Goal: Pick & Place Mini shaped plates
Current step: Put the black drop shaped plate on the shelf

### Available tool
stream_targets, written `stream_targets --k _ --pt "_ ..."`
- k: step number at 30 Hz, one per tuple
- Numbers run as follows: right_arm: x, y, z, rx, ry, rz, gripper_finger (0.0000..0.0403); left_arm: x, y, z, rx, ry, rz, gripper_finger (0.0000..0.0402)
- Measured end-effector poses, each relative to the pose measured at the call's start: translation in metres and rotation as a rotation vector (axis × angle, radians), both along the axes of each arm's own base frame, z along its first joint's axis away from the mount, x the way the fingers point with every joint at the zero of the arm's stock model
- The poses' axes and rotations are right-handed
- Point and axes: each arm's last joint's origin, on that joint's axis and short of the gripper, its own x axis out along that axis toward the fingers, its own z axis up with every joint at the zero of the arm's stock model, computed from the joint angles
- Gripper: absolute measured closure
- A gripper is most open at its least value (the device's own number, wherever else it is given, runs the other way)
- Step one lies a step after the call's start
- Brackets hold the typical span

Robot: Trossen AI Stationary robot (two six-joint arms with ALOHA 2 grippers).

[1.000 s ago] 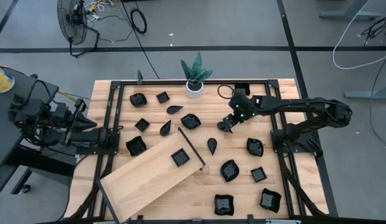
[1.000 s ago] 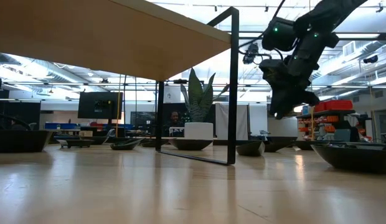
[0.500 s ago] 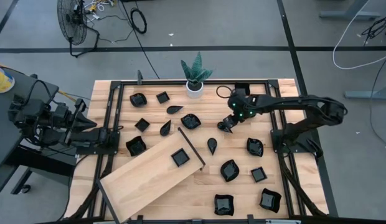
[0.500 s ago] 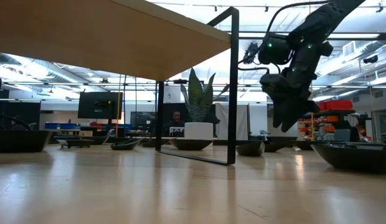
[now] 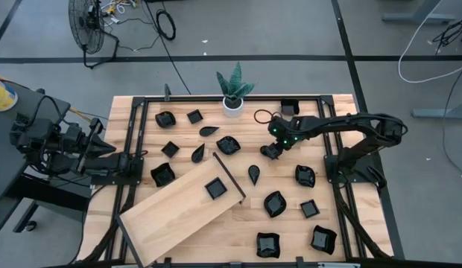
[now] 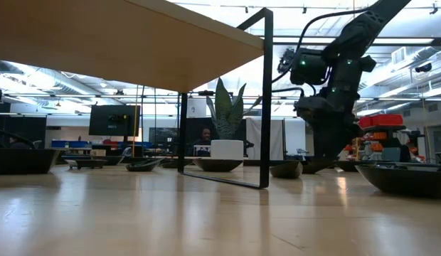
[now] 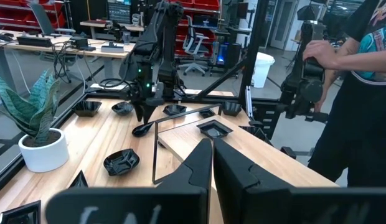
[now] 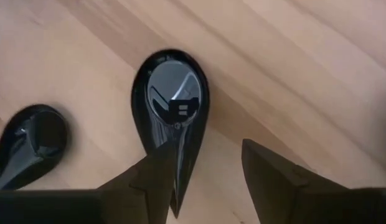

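The right claw (image 5: 269,152) is hanging low over the table (image 5: 290,223), its fingers (image 8: 152,186) spread partly apart and gripping nothing. A teardrop plate (image 8: 171,106) is lying flat on the wood just ahead of the fingertips, its pointed end reaching in between them. A second plate (image 8: 28,143) is resting near it, off to one side. The left claw (image 5: 138,158) is waiting at the table's left edge, fingers (image 7: 199,168) pressed together, empty.
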Motion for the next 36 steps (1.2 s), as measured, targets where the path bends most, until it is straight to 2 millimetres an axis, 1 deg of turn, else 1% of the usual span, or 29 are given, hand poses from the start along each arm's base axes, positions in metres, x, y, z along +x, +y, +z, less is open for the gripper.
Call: stream_targets --k 4,17,26,36 --pt "0.001 0.0 -0.004 0.005 0.014 0.0 0.0224 0.0 0.0 0.0 0.0 0.0 0.0 0.0383" --pt "0.003 0.001 -0.003 -0.002 -0.003 0.01 0.0259 0.0 0.0 0.0 0.0 0.0 0.0 0.0383" --pt "0.007 0.01 -0.003 -0.031 -0.006 0.044 0.0261 0.0 0.0 0.0 0.0 0.0 0.0 0.0383" --pt "0.008 0.011 -0.003 -0.047 0.0 0.045 0.0261 0.0 0.0 0.0 0.0 0.0 0.0 0.0383"
